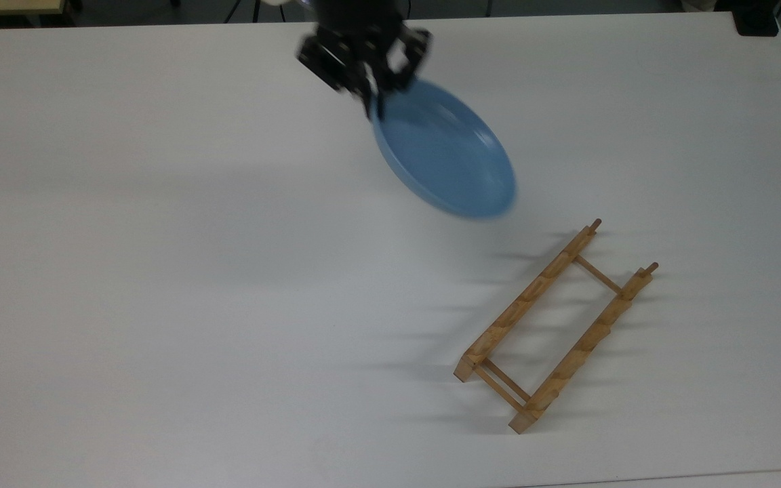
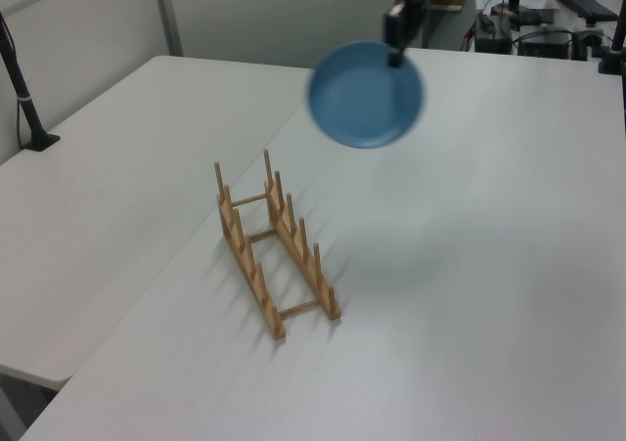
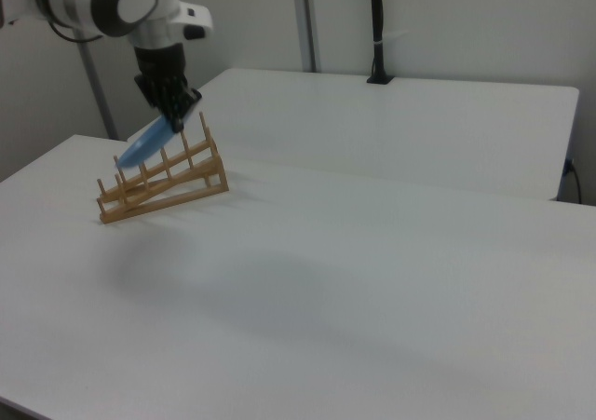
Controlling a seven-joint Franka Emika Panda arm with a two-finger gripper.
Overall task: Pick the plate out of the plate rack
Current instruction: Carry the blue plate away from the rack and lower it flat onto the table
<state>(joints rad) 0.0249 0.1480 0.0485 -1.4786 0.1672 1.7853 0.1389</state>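
The light-blue plate hangs in the air, clear of the wooden plate rack, with my gripper shut on its rim at the upper left in the top view. In the left view the plate floats above the table to the right of the rack, held from its top edge by the gripper. The right view has the plate edge-on and tilted under the gripper, in front of the rack. The rack stands empty on the white table.
The white table spreads wide to the top view's left of the rack. A black post stands at the left view's far left, and another black pole rises behind the table in the right view.
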